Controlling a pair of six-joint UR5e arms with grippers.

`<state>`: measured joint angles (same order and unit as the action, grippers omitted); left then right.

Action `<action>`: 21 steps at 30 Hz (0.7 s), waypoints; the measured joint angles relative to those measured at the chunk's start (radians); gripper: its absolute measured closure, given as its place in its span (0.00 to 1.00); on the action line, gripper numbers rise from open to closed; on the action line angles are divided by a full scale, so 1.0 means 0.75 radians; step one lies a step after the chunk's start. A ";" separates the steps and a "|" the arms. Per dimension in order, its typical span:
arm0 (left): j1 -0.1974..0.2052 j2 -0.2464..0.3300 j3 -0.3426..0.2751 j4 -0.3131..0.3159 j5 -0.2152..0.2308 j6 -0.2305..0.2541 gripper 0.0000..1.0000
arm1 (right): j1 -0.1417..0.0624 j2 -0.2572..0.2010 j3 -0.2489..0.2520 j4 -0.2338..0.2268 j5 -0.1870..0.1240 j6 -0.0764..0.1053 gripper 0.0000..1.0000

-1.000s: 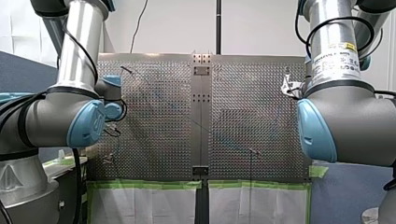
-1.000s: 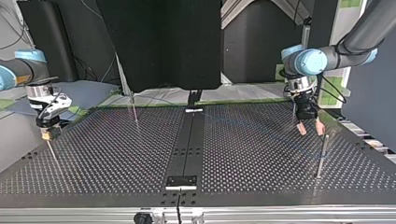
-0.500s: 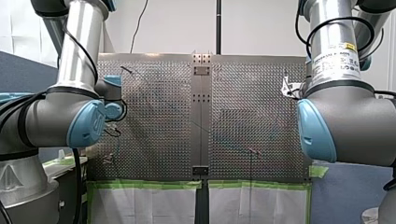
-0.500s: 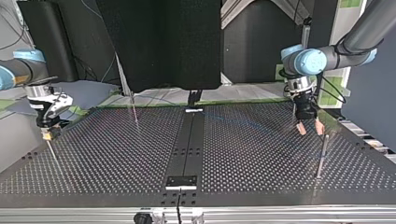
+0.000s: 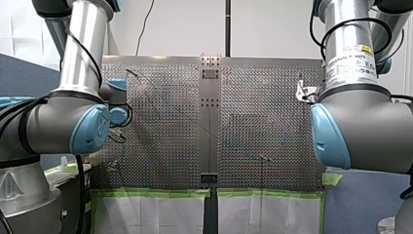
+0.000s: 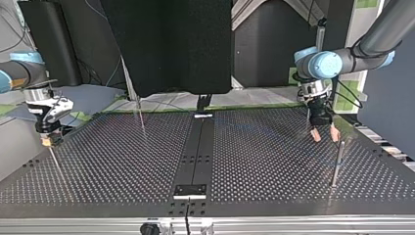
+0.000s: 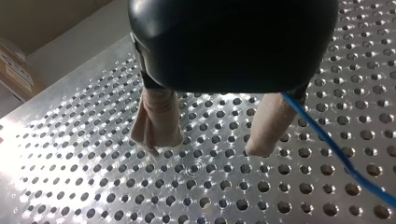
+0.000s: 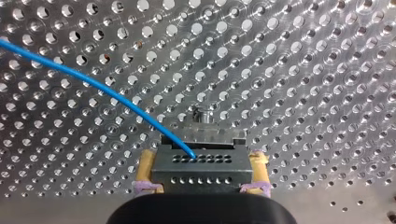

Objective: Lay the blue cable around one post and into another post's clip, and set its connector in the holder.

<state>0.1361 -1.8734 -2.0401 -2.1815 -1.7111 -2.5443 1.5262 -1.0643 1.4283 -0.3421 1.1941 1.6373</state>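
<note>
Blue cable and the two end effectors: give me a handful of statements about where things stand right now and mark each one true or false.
1. My right end effector grips the connector. True.
2. My left end effector is shut on the blue cable. False: its fingers stand apart with nothing between them, and the cable passes beside one finger.
3. The blue cable runs out of the connector. True.
4. In the top view, a thin post stands upright near my left end effector. True.
5. The table has a solid surface without holes. False: it is perforated all over.
</note>
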 joint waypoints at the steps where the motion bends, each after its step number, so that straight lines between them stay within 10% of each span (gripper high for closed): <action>1: 0.000 0.000 0.000 0.000 0.000 0.001 0.00 | 0.000 0.001 0.001 0.002 0.000 -0.001 1.00; 21: -0.004 0.000 0.000 -0.002 0.000 0.005 0.00 | -0.001 0.011 0.001 -0.025 0.000 0.063 1.00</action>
<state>0.1329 -1.8734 -2.0405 -2.1829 -1.7111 -2.5402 1.5257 -1.0558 1.4292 -0.3612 1.1942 1.6844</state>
